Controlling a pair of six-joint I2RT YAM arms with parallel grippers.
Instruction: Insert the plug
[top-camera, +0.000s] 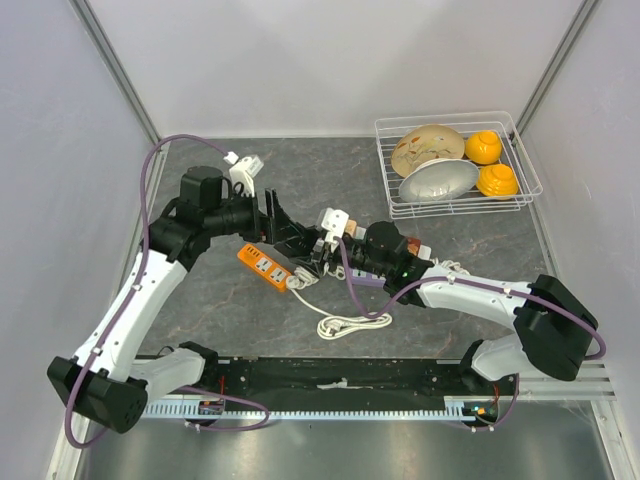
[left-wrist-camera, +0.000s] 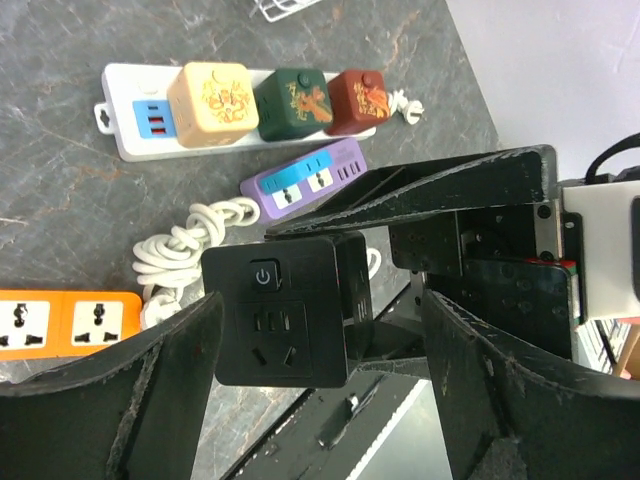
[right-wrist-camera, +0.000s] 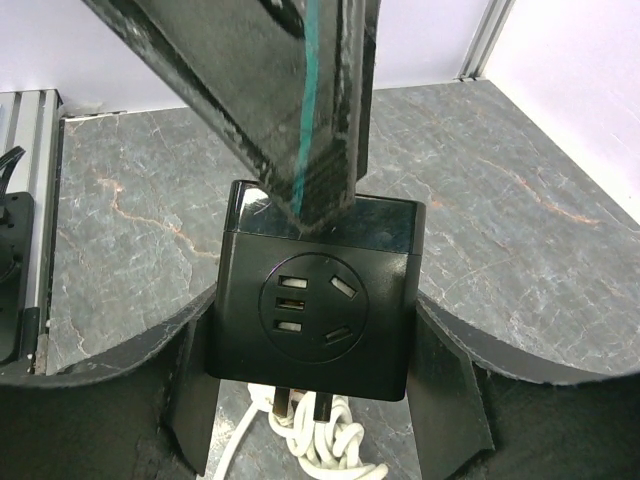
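The plug is a black cube (right-wrist-camera: 315, 315) with a round socket face and two metal prongs (right-wrist-camera: 300, 405) pointing down. My right gripper (right-wrist-camera: 315, 340) is shut on its sides and holds it above the table. My left gripper (left-wrist-camera: 322, 300) is open around the same cube (left-wrist-camera: 280, 325), with a wide gap to its right finger. One left finger (right-wrist-camera: 290, 100) crosses over the cube's top in the right wrist view. From above, both grippers (top-camera: 295, 238) (top-camera: 325, 250) meet mid-table, just right of the orange power strip (top-camera: 268, 268).
A coiled white cable (top-camera: 345, 322) lies under and in front of the grippers. A white strip carrying coloured cube adapters (left-wrist-camera: 130, 100) and a purple strip (left-wrist-camera: 305, 185) lie beyond. A wire basket (top-camera: 520, 170) with bowls stands at the back right.
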